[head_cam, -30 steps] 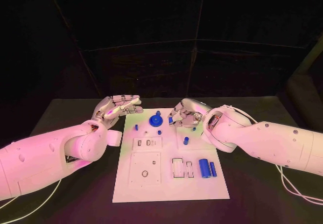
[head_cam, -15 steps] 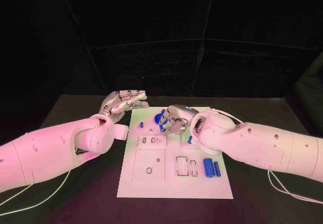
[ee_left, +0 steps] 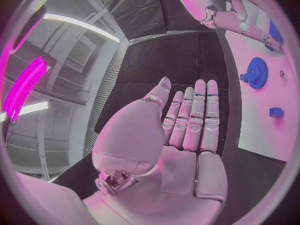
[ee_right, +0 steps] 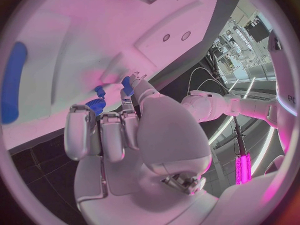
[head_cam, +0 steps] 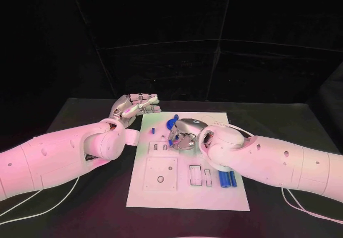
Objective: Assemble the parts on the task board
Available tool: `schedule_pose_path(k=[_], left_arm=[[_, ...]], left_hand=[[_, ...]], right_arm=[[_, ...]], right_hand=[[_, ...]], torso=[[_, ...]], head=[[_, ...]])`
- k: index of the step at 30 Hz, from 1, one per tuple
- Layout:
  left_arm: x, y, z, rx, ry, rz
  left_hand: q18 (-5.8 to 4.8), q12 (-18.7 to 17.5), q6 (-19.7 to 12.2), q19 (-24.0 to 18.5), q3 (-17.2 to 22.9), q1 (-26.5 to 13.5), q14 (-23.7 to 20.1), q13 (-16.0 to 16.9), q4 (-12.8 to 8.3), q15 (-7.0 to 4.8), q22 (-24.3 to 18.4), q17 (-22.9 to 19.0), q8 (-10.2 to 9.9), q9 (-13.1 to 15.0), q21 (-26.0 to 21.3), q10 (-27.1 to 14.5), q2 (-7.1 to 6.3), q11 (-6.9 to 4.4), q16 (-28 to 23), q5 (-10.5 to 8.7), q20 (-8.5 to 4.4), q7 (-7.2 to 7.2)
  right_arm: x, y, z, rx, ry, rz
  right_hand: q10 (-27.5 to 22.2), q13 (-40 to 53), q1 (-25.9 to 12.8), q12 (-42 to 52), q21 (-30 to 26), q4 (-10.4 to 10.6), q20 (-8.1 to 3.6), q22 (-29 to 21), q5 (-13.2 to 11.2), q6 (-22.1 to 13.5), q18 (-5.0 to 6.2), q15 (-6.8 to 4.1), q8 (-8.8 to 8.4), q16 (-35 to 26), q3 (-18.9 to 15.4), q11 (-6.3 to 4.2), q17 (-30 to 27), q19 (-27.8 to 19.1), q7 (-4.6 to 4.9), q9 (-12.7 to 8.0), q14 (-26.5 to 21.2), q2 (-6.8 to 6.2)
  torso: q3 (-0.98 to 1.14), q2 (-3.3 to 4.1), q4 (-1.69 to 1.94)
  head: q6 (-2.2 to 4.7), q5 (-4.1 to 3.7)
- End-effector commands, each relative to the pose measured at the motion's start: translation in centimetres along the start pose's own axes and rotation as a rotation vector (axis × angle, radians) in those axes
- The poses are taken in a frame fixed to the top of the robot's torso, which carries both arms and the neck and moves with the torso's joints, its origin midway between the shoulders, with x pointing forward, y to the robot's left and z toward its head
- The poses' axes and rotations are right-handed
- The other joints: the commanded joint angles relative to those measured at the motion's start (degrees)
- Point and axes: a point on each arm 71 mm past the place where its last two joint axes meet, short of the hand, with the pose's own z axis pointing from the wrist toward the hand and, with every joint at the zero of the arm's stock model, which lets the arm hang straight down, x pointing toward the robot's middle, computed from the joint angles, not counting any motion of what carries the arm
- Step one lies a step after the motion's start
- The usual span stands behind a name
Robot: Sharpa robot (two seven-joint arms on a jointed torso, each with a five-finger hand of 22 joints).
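The white task board [head_cam: 187, 196] lies in the middle of the table. My right hand [head_cam: 184, 133] hangs over its far middle with the fingers curled in. In the right wrist view its thumb and one finger pinch a small blue piece [ee_right: 128, 85], and a small blue gear [ee_right: 94, 105] sits just beyond the curled fingers [ee_right: 103, 132]. The large blue gear [head_cam: 174, 121] stands behind that hand, partly hidden. My left hand [head_cam: 136, 105] floats off the board's far left corner, flat and holding nothing [ee_left: 187, 122]. A small blue peg [head_cam: 152, 131] stands near the board's left edge.
Two blue cylinders [head_cam: 227, 178] lie side by side at the board's right edge, one of them seen as cylinder [ee_right: 14, 82]. Rectangular slots [head_cam: 200, 177] and a square plate with a hole [head_cam: 161, 174] fill the near half. Black table [head_cam: 79, 198] surrounds the board.
My right hand has moved left across the far part of the board, from its right side to the middle. The left hand has stayed by the far left corner. The camera has shifted.
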Motion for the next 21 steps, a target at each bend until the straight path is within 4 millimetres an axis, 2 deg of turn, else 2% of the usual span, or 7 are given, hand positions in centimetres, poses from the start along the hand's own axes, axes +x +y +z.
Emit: schedule_pose_path(k=[1,9,15,21], left_arm=[[0.2,-0.2,0.1,0.012,0.011,-0.011],[0.4,-0.1,0.1,0.009,0.024,-0.019],[0.4,-0.1,0.1,0.008,0.028,-0.021],[0.4,-0.1,0.1,0.007,0.029,-0.021]], left_hand=[[0.74,-0.31,0.36,0.52,-0.17,-0.3,0.47,-0.07,-0.3,0.05,-0.05,0.06,-0.17,-0.05,-0.27,0.3,0.45,0.04,-0.4,0.0,0.03,0.18],[0.74,-0.33,0.37,0.52,-0.18,-0.42,0.48,-0.07,-0.26,0.06,-0.07,0.07,-0.17,-0.05,-0.29,0.31,0.49,0.05,-0.44,0.0,0.04,0.19],[0.74,-0.34,0.38,0.51,-0.18,-0.5,0.48,-0.07,-0.23,0.07,-0.08,0.08,-0.18,-0.05,-0.3,0.31,0.51,0.05,-0.46,0.0,0.04,0.19],[0.74,-0.34,0.38,0.51,-0.18,-0.5,0.48,-0.07,-0.23,0.07,-0.08,0.08,-0.18,-0.05,-0.3,0.31,0.51,0.05,-0.46,0.0,0.04,0.19]], right_arm=[[0.3,0.3,0.1,-0.001,0.006,-0.027],[1.1,0.4,0.2,0.001,0.033,-0.024],[1.4,0.5,0.3,0.001,0.039,-0.019],[1.6,0.5,0.4,0.002,0.039,-0.017]], right_hand=[[-0.35,4.66,-0.79,-0.25,-0.23,0.0,-0.04,-0.13,-0.27,1.03,-0.36,-0.33,0.03,-0.23,0.33,-0.21,6.24,-0.53,-0.76,0.09,4.06,0.13],[-0.52,4.45,-1.83,-0.47,-0.38,0.11,-0.01,-0.47,-0.24,0.94,-0.29,-0.29,-0.25,-0.33,0.54,-0.14,6.03,-0.74,-0.69,0.07,4.02,-0.68],[-0.59,4.36,-2.0,-0.56,-0.42,0.13,0.0,-0.59,-0.22,0.92,-0.27,-0.28,-0.3,-0.36,0.57,-0.13,5.95,-0.81,-0.68,0.06,4.0,-0.81],[-0.59,4.36,-2.0,-0.56,-0.42,0.13,0.0,-0.59,-0.22,0.92,-0.27,-0.28,-0.3,-0.36,0.57,-0.13,5.95,-0.81,-0.68,0.06,4.0,-0.81]], torso=[[-0.03,-0.05,-0.01],[0.01,-0.05,0.03],[-0.01,-0.04,-0.04],[-0.01,-0.05,0.05]], head=[[-0.12,0.08],[-0.3,0.38],[-0.48,0.5],[-0.63,0.53]])
